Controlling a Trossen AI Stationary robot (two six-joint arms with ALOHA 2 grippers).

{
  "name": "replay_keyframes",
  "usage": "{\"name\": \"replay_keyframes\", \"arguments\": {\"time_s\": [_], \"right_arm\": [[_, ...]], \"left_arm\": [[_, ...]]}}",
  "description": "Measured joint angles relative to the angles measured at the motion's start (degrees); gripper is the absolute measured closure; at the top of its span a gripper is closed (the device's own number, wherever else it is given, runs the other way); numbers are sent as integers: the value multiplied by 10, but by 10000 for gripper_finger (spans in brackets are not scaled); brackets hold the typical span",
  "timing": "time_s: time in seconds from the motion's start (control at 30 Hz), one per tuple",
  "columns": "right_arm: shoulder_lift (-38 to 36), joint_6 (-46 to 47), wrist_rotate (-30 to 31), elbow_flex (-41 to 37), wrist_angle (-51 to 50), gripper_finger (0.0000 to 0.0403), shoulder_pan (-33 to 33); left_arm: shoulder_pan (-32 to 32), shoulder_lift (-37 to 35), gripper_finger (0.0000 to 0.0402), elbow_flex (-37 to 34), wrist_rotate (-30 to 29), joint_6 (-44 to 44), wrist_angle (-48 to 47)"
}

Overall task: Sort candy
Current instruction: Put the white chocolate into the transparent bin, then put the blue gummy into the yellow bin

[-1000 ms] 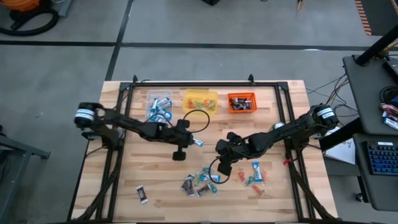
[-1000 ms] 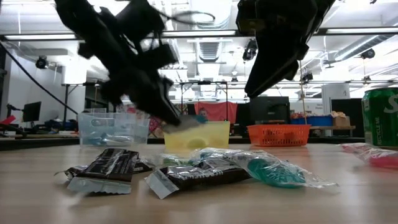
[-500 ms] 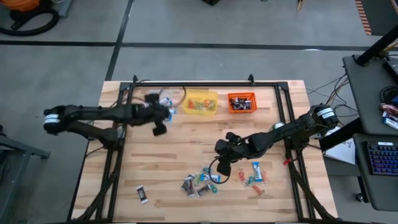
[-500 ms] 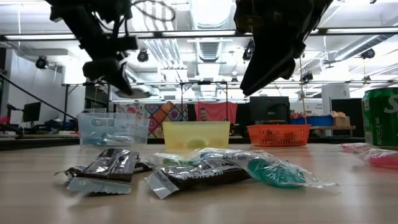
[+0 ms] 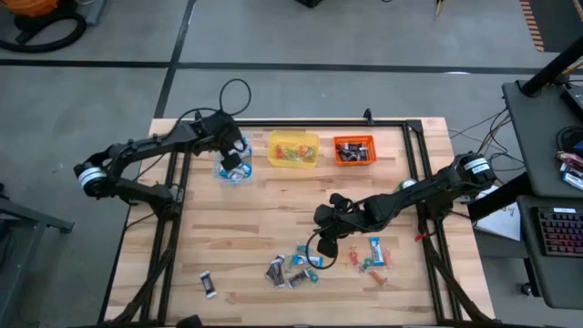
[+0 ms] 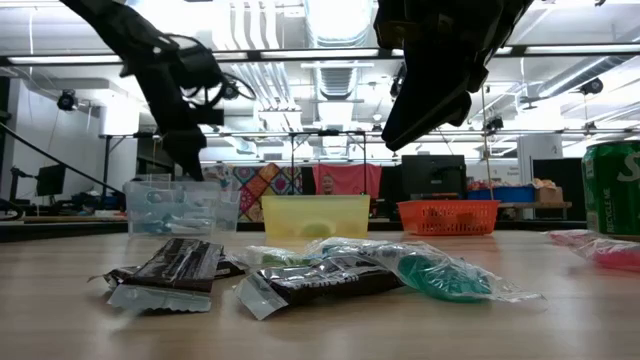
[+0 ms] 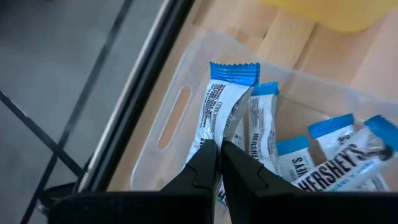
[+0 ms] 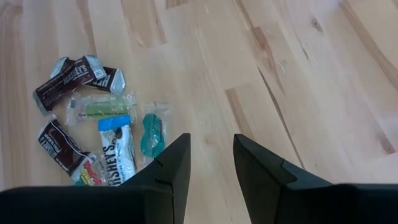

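Observation:
My left gripper [image 5: 236,166] hangs over the clear tub [image 5: 225,157] at the table's far left, shut on a blue-and-white candy [image 7: 225,102]. Several more blue-and-white candies [image 7: 323,149] lie in that tub. My right gripper [image 5: 325,244] stands open above the table's middle, with nothing between its fingers [image 8: 174,165]. A loose heap of candy [image 5: 296,266] lies on the wood near it: dark brown, blue-and-white and green pieces. More small candies [image 5: 373,257] lie to the heap's right. One dark candy [image 5: 209,284] lies alone near the front left. My left gripper pinches the blue-and-white candy by one end of its wrapper [image 7: 216,138] between its two fingertips. The fingers slant downward and lie along the candy. The candy reaches out past the fingertips over the inside of the clear tub; whether it touches the candies below, I cannot tell.
A yellow tub [image 5: 293,148] and an orange tub [image 5: 353,150] stand in a row with the clear one along the far edge. A black frame rail [image 5: 182,173] runs beside the clear tub. A green can [image 6: 612,190] stands at the right in the low view.
My left gripper has swung from the table's middle toward the far left and risen a little, turning as it went. It has carried the blue-and-white candy over the clear tub and stayed shut.

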Motion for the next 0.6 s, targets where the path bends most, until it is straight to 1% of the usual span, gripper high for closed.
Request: {"name": "replay_keyframes", "arguments": {"time_s": [0.13, 0.23, 0.33, 0.47, 0.53, 0.6], "right_arm": [[0, -11, -1, 0, 8, 291, 0], [0, -11, -1, 0, 8, 291, 0], [0, -11, -1, 0, 8, 291, 0], [0, -11, -2, 0, 8, 291, 0], [0, -11, -2, 0, 8, 291, 0], [0, -10, -3, 0, 9, 291, 0]], "left_arm": [[7, 37, 401, 12, 1, 1, 0], [7, 57, 392, 16, 1, 6, 1], [7, 68, 370, 23, 1, 6, 1], [7, 66, 333, 24, 1, 4, -1], [6, 57, 316, 24, 1, -12, -7], [2, 42, 303, 24, 2, -47, -24]]}}
